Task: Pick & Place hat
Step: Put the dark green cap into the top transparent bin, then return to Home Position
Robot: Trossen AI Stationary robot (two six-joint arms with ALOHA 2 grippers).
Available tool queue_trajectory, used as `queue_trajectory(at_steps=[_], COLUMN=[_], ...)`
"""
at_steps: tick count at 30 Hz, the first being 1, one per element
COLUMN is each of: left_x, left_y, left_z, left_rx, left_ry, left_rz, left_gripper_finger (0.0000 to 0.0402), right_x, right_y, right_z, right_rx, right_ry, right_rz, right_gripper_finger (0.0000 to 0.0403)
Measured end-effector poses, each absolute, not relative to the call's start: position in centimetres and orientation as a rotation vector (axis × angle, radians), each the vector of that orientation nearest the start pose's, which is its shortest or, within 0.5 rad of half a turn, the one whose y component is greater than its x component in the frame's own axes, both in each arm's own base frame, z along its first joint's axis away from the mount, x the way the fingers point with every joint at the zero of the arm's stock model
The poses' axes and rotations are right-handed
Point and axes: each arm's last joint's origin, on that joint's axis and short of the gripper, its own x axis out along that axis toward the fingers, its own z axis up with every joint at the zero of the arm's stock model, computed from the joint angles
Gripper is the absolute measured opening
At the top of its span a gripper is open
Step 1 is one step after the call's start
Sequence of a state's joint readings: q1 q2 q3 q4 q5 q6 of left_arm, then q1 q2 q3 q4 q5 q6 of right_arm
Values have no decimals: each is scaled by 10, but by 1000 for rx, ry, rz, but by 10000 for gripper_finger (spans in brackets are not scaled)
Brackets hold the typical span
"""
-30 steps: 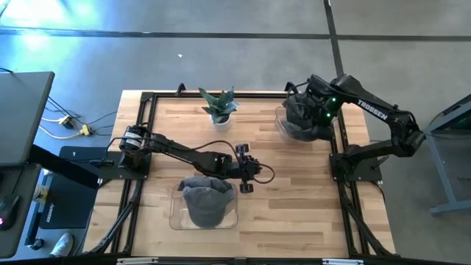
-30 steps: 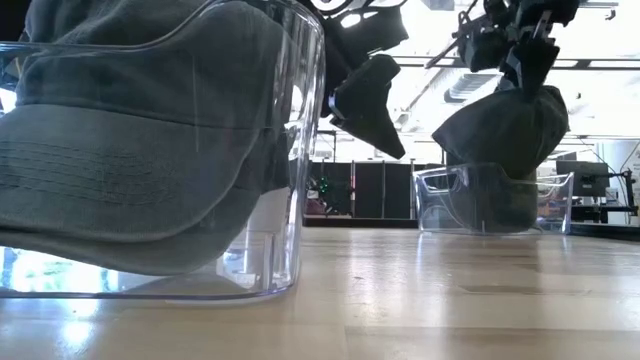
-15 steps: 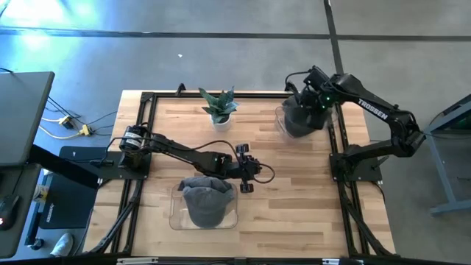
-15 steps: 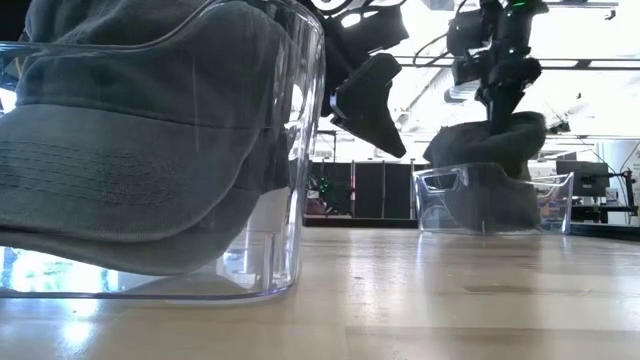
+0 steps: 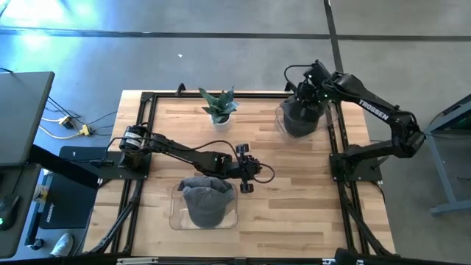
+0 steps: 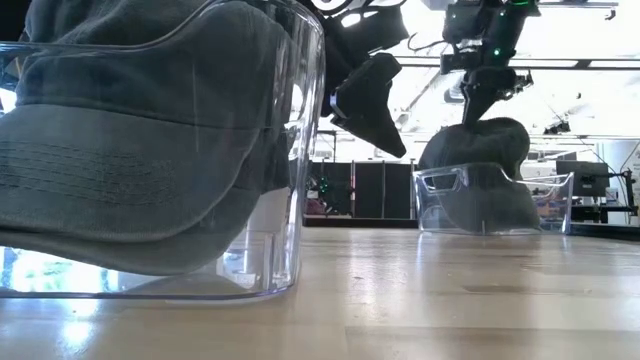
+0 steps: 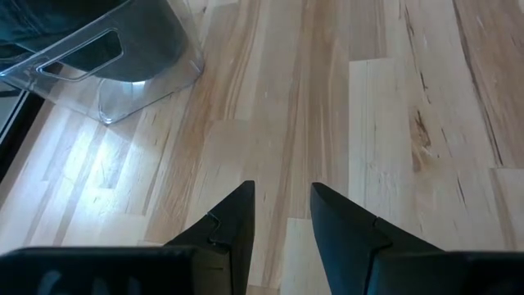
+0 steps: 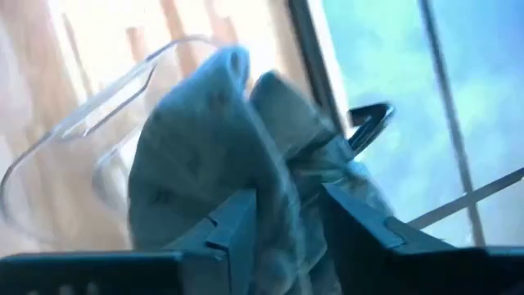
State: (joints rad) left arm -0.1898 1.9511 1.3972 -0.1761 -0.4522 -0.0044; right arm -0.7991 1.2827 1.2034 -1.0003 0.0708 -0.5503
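The dark hat sat bunched in a clear bin at the far right corner of the table, just beside the table's black frame rail. It was crumpled into a rounded heap that rose above the bin's rim, its peak uppermost; which way its brim pointed, and how its long axis ran, could not be told from the folds. The right gripper hung directly over that heap, its fingers parted, with a fold of the cloth lying between them in the right wrist view; whether the pads were pressing the fabric or just clear of it could not be told. A second clear bin stood at the near edge of the table, left of centre, and held a grey cap lying crown up, its long axis running from the far side towards the near side and its brim pointing to the near edge. The left gripper hovered above bare wood just beside that bin's far right corner, fingers a little apart and holding nothing. A small potted plant stood upright near the far edge, between the two arms.
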Motion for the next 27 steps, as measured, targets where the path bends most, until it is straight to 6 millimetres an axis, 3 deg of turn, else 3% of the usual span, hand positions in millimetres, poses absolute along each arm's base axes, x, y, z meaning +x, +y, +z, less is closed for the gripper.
queue_trajectory(at_steps=[6, 11, 17, 21, 23, 27], left_x=[423, 423, 423, 425, 425, 411], left_y=[-69, -69, -69, -69, -70, -70], left_z=[209, 209, 209, 214, 224, 264], left_rx=[220, 220, 220, 213, 182, 144], left_ry=[694, 693, 690, 669, 652, 558], left_rz=[235, 235, 241, 253, 230, 235], left_gripper_finger=[114, 114, 114, 114, 114, 114], right_x=[156, 145, 133, 138, 143, 146], right_y=[-176, -169, -143, -132, -124, -99], right_z=[327, 339, 334, 334, 334, 327], right_rx=[-98, -77, 145, 255, 283, 247], right_ry=[1104, 1044, 1063, 1015, 976, 883], right_rz=[-590, -695, -401, -286, -213, -86], right_gripper_finger=[174, 183, 174, 164, 155, 123])
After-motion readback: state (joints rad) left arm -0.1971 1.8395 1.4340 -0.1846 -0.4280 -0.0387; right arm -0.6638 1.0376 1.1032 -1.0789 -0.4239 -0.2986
